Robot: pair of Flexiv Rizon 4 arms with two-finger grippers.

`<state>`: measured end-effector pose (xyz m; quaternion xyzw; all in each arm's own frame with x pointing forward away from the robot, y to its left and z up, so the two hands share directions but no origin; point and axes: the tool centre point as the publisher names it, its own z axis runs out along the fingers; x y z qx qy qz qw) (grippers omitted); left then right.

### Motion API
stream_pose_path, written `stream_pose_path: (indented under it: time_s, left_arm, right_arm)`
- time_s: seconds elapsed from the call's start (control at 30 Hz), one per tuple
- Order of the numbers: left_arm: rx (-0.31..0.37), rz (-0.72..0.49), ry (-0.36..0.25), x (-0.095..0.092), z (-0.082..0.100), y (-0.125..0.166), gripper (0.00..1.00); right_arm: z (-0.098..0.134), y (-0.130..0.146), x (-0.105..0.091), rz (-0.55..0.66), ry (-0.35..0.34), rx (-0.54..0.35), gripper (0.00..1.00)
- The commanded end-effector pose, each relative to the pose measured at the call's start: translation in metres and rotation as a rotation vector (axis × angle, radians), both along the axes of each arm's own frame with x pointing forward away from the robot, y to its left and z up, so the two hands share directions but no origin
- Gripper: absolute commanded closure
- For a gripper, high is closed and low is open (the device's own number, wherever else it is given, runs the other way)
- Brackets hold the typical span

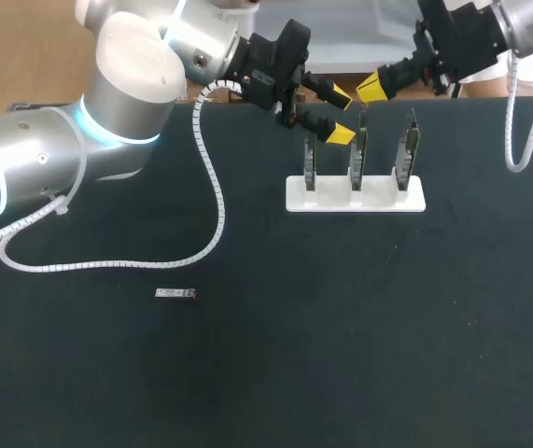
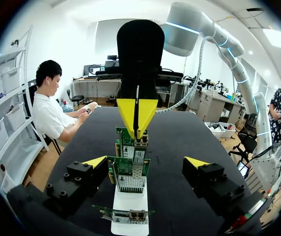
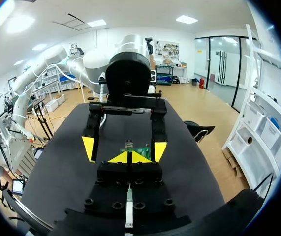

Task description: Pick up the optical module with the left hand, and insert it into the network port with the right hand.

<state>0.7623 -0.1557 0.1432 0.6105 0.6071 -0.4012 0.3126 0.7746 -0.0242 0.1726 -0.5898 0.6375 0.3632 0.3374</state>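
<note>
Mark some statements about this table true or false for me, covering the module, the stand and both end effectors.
1. The module lies on the table, held by nothing. True.
2. The left end effector is clamped on a card. False: it is open and holds nothing.
3. The white stand carries three upright cards. True.
4. The right end effector has its fingers spread wide. False: it is shut.
</note>
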Motion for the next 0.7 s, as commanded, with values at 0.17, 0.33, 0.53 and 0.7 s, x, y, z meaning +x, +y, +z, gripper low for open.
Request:
stream_pose_path:
  time_s: [0.17, 0.33, 0.53, 0.7]
  left_arm:
    - [0.003, 0.001, 0.0, 0.0, 0.0, 0.0, 0.0]
    - [0.003, 0.001, 0.0, 0.0, 0.0, 0.0, 0.0]
    - [0.003, 0.001, 0.0, 0.0, 0.0, 0.0, 0.0]
    - [0.003, 0.001, 0.0, 0.0, 0.0, 0.0, 0.0]
  right_arm:
    - [-0.008, 0.001, 0.002, -0.008, 0.016, -0.011, 1.0]
    - [-0.017, 0.0, 0.004, -0.014, 0.048, -0.016, 1.0]
    - [-0.021, -0.001, 0.005, -0.016, 0.06, -0.016, 1.0]
    - [-0.024, -0.002, 0.006, -0.016, 0.067, -0.02, 1.0]
